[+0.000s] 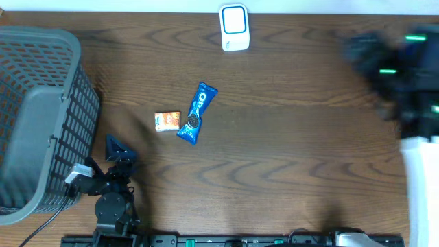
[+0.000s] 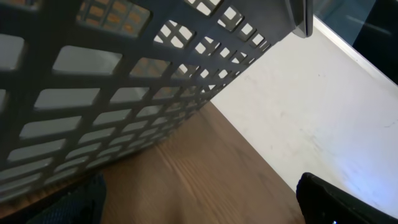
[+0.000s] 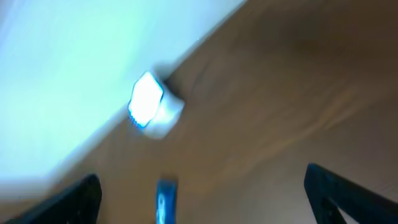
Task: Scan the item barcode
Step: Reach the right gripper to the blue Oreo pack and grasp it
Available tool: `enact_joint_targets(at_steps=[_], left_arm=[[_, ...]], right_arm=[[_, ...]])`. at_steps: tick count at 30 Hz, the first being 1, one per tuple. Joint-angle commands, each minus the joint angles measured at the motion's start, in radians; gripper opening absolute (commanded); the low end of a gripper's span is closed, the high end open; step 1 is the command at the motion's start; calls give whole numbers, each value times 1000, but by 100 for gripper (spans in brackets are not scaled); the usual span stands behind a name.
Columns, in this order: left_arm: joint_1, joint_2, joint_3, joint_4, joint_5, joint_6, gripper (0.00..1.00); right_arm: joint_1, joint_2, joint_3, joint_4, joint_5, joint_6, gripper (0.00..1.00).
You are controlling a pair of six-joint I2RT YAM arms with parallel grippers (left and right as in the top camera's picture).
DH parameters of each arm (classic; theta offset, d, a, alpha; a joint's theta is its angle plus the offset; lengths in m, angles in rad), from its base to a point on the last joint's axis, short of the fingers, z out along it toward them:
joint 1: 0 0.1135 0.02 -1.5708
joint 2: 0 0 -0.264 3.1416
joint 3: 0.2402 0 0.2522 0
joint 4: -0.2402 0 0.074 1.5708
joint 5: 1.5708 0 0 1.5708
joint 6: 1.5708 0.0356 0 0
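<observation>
A blue snack packet [image 1: 197, 113] lies mid-table beside a small orange packet [image 1: 167, 121]. The white scanner with a blue-lit face [image 1: 233, 27] stands at the far edge. My left gripper [image 1: 118, 152] hovers near the front left next to the basket, open and empty. In the left wrist view the left gripper [image 2: 202, 211] shows the basket wall, wood and a white surface between its spread fingers. My right arm [image 1: 401, 75] is a dark blur at the far right. The right wrist view is blurred: the right gripper [image 3: 205, 205] stands open, with the scanner [image 3: 152, 102] and the blue packet [image 3: 165, 199] far ahead.
A large grey mesh basket [image 1: 41, 116] fills the left side, and its wall [image 2: 93, 93] looms close in the left wrist view. A white surface [image 1: 420, 185] runs along the far edge. Bare wooden tabletop [image 1: 295, 137] stretches between the packets and the right arm.
</observation>
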Motion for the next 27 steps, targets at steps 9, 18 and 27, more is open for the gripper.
enact_joint_targets(at_steps=[9,18,27], left_arm=[[5,-3,-18,-31,-6,6,98],[5,-3,-18,-31,-6,6,98],[5,-3,-18,-31,-6,6,98]], right_arm=[[616,347,-13,118,97,-162,99],[770,541,-13,230,115,-207,99],[761,644,-13,370,380,100,99]])
